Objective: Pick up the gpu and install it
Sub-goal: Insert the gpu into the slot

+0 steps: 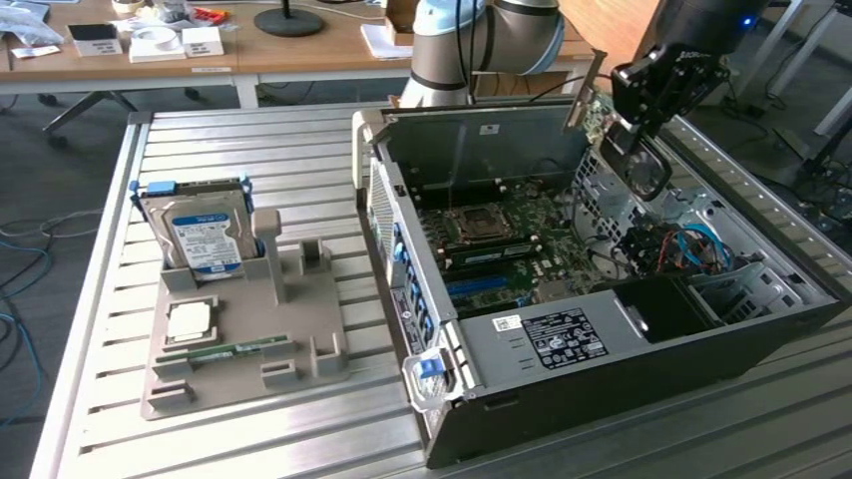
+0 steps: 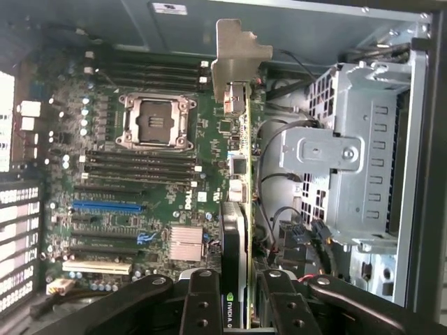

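My gripper (image 1: 648, 100) hangs over the open computer case (image 1: 600, 369), shut on the gpu (image 1: 624, 150). The card is a green board with a black fan block and a silver end bracket (image 1: 584, 100), held on edge above the case's far side. In the wrist view the gpu (image 2: 248, 167) runs edge-on away from my gripper (image 2: 241, 307), its silver bracket (image 2: 237, 56) at the far end and the black fan block (image 2: 232, 244) close to the fingers (image 2: 202, 300). It hovers above the motherboard (image 2: 174, 202), beside the slots, not touching it.
A grey fixture (image 1: 239, 339) on the slatted table holds a silver hard drive (image 1: 207, 235), a CPU chip (image 1: 190, 319) and a RAM stick (image 1: 226, 351). Inside the case are the CPU socket (image 2: 154, 122), a metal drive cage (image 2: 349, 160) and loose cables (image 1: 685, 249).
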You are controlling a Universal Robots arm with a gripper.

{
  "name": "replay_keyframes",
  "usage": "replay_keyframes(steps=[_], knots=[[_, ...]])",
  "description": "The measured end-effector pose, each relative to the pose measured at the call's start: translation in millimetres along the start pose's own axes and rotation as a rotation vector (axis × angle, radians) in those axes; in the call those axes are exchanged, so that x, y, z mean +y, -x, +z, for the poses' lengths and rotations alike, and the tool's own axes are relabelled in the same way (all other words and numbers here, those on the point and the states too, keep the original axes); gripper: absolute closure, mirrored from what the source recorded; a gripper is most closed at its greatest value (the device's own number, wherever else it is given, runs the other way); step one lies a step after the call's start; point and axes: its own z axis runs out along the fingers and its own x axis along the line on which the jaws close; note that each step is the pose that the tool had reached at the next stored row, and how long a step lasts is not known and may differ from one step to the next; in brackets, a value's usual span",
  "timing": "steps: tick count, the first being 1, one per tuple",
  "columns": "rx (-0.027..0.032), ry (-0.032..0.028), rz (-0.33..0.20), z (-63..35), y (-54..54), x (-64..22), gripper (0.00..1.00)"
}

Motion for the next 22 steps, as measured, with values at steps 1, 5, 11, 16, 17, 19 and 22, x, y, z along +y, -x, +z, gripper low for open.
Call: replay_keyframes(steps=[1, 5, 11, 16, 17, 19, 22], knots=[[0.0007, 0.0002, -0.012, 0.0, 0.0, 0.0, 0.73], [0.0038, 0.0013, -0.062, 0.0, 0.0, 0.0, 0.73], [0.0095, 0.0034, -0.155, 0.0, 0.0, 0.0, 0.73], [0.0144, 0.0051, -0.236, 0.0, 0.0, 0.0, 0.73], [0.0153, 0.0054, -0.251, 0.0, 0.0, 0.0, 0.73], [0.0173, 0.006, -0.282, 0.0, 0.0, 0.0, 0.73], [0.0202, 0.007, -0.329, 0.0, 0.0, 0.0, 0.73]])
